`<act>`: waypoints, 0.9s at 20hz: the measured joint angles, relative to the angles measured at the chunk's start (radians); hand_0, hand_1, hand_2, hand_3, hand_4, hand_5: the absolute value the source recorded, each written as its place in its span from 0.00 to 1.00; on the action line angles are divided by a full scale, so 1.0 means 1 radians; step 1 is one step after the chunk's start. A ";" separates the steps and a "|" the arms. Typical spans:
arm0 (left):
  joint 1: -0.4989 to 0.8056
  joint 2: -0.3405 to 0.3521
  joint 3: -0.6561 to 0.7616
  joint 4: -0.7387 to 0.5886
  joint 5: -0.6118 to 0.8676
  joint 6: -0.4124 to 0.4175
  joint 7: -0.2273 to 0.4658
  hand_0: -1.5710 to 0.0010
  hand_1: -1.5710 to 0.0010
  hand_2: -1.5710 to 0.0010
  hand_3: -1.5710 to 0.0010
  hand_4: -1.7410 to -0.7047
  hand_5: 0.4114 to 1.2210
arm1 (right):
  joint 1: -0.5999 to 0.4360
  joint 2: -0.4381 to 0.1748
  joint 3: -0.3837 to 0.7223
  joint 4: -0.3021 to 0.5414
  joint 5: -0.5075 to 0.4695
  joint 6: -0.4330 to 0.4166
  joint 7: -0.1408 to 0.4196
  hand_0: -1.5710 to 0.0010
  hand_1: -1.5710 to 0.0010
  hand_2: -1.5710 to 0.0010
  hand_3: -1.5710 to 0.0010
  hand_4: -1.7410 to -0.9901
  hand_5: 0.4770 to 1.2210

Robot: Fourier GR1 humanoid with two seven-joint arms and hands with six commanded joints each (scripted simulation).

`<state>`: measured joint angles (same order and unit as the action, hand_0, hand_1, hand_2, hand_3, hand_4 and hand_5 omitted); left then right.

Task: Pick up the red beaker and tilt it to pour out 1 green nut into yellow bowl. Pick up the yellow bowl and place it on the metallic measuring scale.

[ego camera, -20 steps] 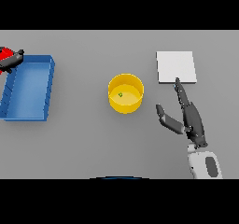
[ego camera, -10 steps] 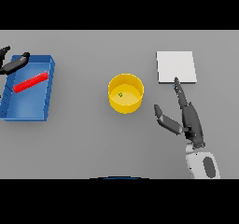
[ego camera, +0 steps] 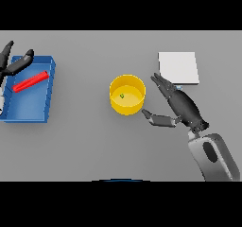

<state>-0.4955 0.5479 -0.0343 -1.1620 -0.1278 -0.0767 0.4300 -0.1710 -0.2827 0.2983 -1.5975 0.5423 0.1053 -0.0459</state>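
A bare lab bench: grey table [ego camera: 85, 150], measuring scale [ego camera: 178, 67], blue tray [ego camera: 28, 112].

Plain grey table [ego camera: 85, 145] filling the view, smooth matte surface, even flat light, faint soft shadows

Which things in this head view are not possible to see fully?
- Left robot hand: cut off by the left edge.
- Green nut in yellow bowl: too small to tell its shape.
- Metallic measuring scale: near corner hidden by right robot hand.
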 measured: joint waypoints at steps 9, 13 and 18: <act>0.015 0.011 0.011 -0.012 0.012 -0.013 0.006 1.00 1.00 1.00 1.00 0.90 0.35 | -0.280 -0.116 0.209 0.163 0.231 0.167 -0.100 1.00 1.00 1.00 1.00 0.78 0.22; 0.017 0.014 0.018 0.005 0.016 -0.019 -0.005 1.00 1.00 1.00 1.00 0.90 0.35 | -0.366 -0.102 0.271 0.261 0.270 0.203 -0.158 1.00 1.00 1.00 1.00 0.78 0.22; 0.008 0.014 0.016 0.021 0.011 -0.025 -0.014 1.00 1.00 1.00 1.00 0.90 0.36 | -0.459 -0.073 0.331 0.370 0.301 0.272 -0.170 1.00 1.00 1.00 1.00 0.77 0.26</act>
<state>-0.4871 0.5624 -0.0185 -1.1411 -0.1165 -0.1020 0.4160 -0.6301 -0.3556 0.6291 -1.2271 0.8433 0.3772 -0.2156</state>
